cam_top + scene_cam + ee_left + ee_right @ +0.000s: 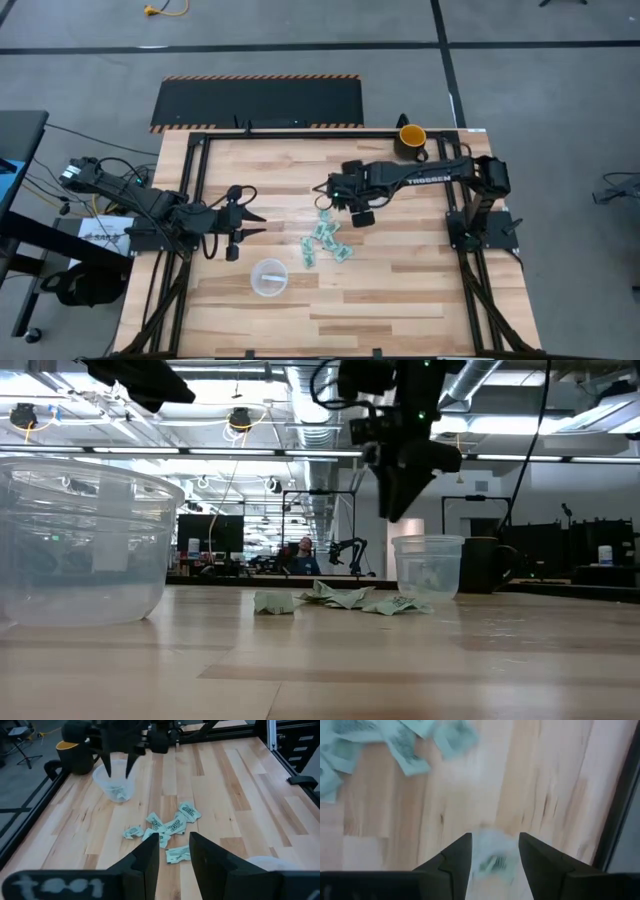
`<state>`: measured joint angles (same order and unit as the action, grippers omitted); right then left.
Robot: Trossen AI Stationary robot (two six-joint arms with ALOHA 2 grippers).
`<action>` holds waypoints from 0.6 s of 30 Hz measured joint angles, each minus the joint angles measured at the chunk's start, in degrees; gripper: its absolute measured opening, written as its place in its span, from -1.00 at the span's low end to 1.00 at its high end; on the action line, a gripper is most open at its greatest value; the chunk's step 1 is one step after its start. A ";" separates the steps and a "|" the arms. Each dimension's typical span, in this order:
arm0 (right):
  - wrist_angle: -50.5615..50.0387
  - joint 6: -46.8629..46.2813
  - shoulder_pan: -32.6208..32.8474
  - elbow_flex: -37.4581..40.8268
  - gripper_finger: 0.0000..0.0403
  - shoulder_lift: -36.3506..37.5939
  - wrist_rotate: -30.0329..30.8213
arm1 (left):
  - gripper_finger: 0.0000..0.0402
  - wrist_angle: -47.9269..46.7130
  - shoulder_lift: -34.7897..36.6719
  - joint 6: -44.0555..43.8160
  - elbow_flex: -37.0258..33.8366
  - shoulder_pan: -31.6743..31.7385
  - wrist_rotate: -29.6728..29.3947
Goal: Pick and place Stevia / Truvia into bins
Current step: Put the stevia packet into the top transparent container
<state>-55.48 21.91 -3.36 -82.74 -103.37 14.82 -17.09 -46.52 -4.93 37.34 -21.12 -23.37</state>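
In the high view, the right gripper [325, 197] sits just right of centre frame, its fingers spread over a small clear plastic cup whose outline is largely hidden beneath them. Below it, in the centre, lies a loose cluster of light green and white paper sachets [326, 242] on the light wooden table [420, 290]. A second clear round plastic cup [269, 277] stands lower, left of the cluster and apart from it. The left gripper [253, 223] waits at centre left with its fingers parted and nothing between them. A dark mug with a yellow interior [412, 138] stands near the top edge of the table, right of centre. In the low view, the right gripper [397, 510] hangs above the far clear cup [428, 566] right of centre, not touching the rim; the sachets [335, 598] lie flat on the table just left of that cup, and the near cup [80, 545] fills the left edge of the frame. In the left wrist view, the far cup [116, 782] at upper left holds at least one sachet, with the right gripper [117, 767] directly over it and the mug [75, 756] beside it; the sachet cluster [167, 827] lies mid-frame. In the right wrist view, the spread fingers [455, 857] frame a blurred green sachet [492, 864] at bottom centre, with more sachets [395, 742] at upper left.
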 joint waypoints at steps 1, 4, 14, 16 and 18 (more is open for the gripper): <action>1.51 2.09 0.45 0.00 -0.23 0.00 -0.17 | -0.51 0.06 0.01 0.35 0.00 0.00 0.00; 6.38 7.57 1.01 0.00 -0.25 0.00 -1.53 | -0.51 0.07 0.00 0.84 0.00 0.00 0.00; 16.70 9.63 -0.97 -0.02 -0.27 0.00 -9.12 | -0.51 0.05 0.00 0.90 0.00 0.00 0.00; 17.73 8.02 -1.84 -0.02 -0.27 0.00 -11.54 | -0.51 0.05 0.00 0.89 0.00 0.00 0.00; 18.57 6.34 -2.88 -0.02 -0.27 0.00 -14.25 | -0.51 0.05 0.00 0.88 0.00 0.00 0.00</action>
<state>-36.91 28.25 -6.23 -82.76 -103.37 0.56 -17.04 -46.52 -4.05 37.34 -21.12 -23.38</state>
